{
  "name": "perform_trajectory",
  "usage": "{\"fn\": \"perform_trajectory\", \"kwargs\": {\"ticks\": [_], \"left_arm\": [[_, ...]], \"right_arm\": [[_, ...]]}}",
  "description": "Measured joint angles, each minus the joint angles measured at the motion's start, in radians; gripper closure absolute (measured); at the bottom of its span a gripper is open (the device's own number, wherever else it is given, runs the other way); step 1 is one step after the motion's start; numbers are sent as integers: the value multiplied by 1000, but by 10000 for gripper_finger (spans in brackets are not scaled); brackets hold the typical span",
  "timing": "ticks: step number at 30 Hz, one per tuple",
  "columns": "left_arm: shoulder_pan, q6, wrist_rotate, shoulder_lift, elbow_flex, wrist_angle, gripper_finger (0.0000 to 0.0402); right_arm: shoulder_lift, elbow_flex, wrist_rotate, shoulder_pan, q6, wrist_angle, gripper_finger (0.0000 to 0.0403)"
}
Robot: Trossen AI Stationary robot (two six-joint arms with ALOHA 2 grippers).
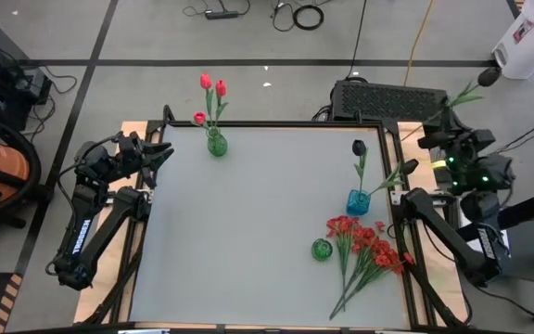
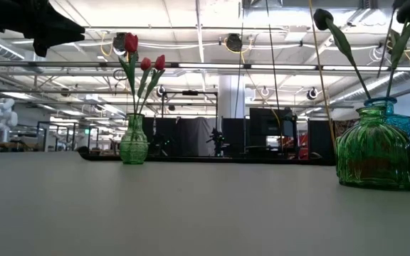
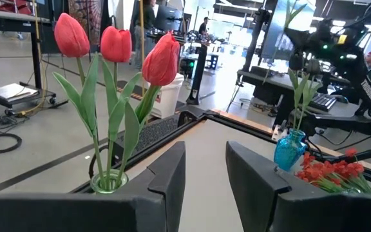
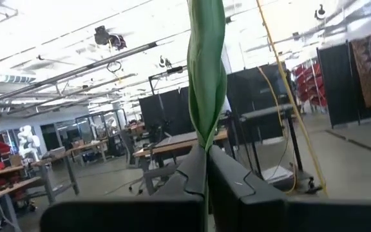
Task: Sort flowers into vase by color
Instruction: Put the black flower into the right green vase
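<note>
Meanwhile the right gripper (image 4: 206, 171), raised beyond the desk's (image 1: 248, 223) right edge, clamped a black tulip's (image 1: 491, 75) stem upright; blue vase (image 1: 358, 201) stood nearby. Left fingers (image 3: 166, 174) apart.

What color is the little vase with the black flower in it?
The vase is bright blue glass, seen most clearly in the left wrist view.

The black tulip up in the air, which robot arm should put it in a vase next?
The right arm. Its gripper is already shut on the black tulip's stem, near the blue vase holding another black tulip. The left gripper is open, far across by the red tulips.
</note>
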Motion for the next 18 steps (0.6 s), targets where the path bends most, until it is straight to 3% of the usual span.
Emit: {"fn": "perform_trajectory", "kwargs": {"ticks": [18], "left_arm": [[0,0,0,0,0,0,283]], "right_arm": [[0,327,-1,0,-158,-240,403]]}}
